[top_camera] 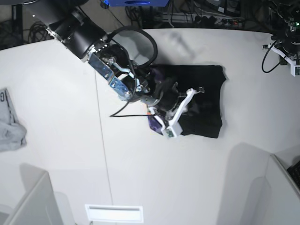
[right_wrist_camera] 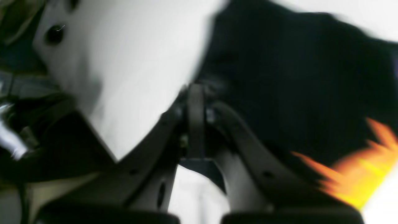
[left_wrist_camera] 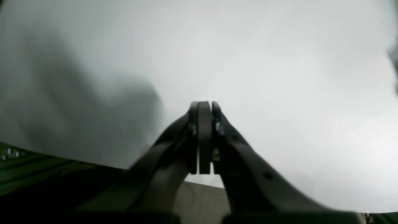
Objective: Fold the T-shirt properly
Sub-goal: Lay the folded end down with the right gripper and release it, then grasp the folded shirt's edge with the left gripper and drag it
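The black T-shirt (top_camera: 206, 79) lies partly folded on the white table (top_camera: 61, 84), right of centre. In the right wrist view it fills the upper right as dark cloth (right_wrist_camera: 295, 62), with its orange-yellow print (right_wrist_camera: 363, 168) at the lower right. My right gripper (right_wrist_camera: 196, 88) is shut, its tips at the cloth's left edge. Blur hides whether any cloth is pinched. In the base view this gripper (top_camera: 196, 92) sits over the shirt's left half. My left gripper (left_wrist_camera: 204, 104) is shut with nothing in it, over bare white table, and its arm (top_camera: 287, 35) stays at the far right.
A small light grey garment (top_camera: 9, 126) lies at the table's left edge. White panels stand at the front left (top_camera: 28, 197) and front right (top_camera: 262, 187). A black cable (top_camera: 126, 114) loops out from the right arm and back to it. Cables and gear crowd the back edge (top_camera: 211, 14).
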`<state>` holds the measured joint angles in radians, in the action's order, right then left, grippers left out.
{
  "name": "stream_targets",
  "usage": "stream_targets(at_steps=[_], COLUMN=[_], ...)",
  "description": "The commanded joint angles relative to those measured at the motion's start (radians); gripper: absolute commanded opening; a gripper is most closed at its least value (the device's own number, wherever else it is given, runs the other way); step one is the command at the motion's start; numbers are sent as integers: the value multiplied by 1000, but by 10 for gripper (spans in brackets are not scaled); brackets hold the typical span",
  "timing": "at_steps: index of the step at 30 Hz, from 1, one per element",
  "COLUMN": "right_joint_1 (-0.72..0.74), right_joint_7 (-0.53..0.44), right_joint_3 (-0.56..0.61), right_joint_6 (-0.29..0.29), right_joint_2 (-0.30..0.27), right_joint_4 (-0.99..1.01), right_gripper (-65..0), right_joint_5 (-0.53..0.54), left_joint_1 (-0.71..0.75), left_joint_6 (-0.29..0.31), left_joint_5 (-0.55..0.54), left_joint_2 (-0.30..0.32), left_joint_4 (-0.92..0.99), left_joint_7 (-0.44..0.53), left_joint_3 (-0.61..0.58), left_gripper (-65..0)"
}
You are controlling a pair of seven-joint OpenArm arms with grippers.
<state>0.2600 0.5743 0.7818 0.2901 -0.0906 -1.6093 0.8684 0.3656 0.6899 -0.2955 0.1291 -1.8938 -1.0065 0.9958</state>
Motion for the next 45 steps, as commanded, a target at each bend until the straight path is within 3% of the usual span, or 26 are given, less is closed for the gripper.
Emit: stream_targets(at_steps=[1,7,9,15,17,19,25,30,43,45], right_joint_1=[-3,-140,-170,-209,-216,-235,-250,-261,-267,-267], right_joint_7=[-20,-15,-15,-15,-15,-15,-15,-15,-17,-17], right_joint_3=[-45,-287,-318,-325,-327,-325,-321,-325,-327,-327], right_joint_6=[-7,-10,-13,-13,-13,-13,-15,-15,-15,-15], right_joint_2=[-8,-54,-76,-148,-156,-156,-156,-157,-206,-209], right_joint_4=[-7,-38,-65,-104,-104,-104,-104,-104,-118,-118], right_gripper=[-650,-650,-650,-650,-650,-650,-650,-650,-650,-650], right_joint_5=[4,4,4,8,8,7,5,5,7,10], left_joint_1=[2,-10,-30,-43,-63,-95,-185,-259,-323,-322], left_joint_6=[8,8,8,8,8,-37,-121,-203,-217,-247], left_joint_5=[-11,-20,-87,-365,-390,-388,-390,-388,-385,-385], left_joint_2=[4,-64,-85,-87,-87,-90,-88,-92,-92,-92], left_joint_4=[-36,-60,-59,-51,-40,-29,58,239,412,411], left_joint_7=[16,15,15,15,15,15,15,21,22,22], left_joint_3=[2,-119,-114,-120,-124,-125,-268,-346,-473,-504], left_gripper=[-650,-650,-634,-176,-64,0,0,0,0,0])
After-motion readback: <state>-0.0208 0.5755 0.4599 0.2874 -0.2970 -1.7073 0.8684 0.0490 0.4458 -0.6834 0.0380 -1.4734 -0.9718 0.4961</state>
